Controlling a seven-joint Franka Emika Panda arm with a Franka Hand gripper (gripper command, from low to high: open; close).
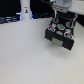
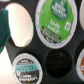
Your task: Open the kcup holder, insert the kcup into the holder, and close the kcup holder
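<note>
The black kcup holder [image 1: 61, 36] stands at the exterior view's right with its tray of round slots pulled out. The kcup, white with a green top [image 1: 60, 25], sits in a slot of the tray. It shows in the upper middle of the wrist view [image 2: 56, 22], with black tray [image 2: 37, 47] around it. My gripper [image 1: 59, 19] hangs straight above the tray, its tips close over the kcup. I cannot make out how its jaws stand, and no fingers show clearly in the wrist view.
A grey-teal topped pod [image 2: 26, 65] sits in a neighbouring slot beside an empty dark slot [image 2: 59, 62]. A reddish-marked pod [image 2: 81, 60] shows at the frame edge. A white bottle-like object [image 1: 25, 10] stands at the table's back.
</note>
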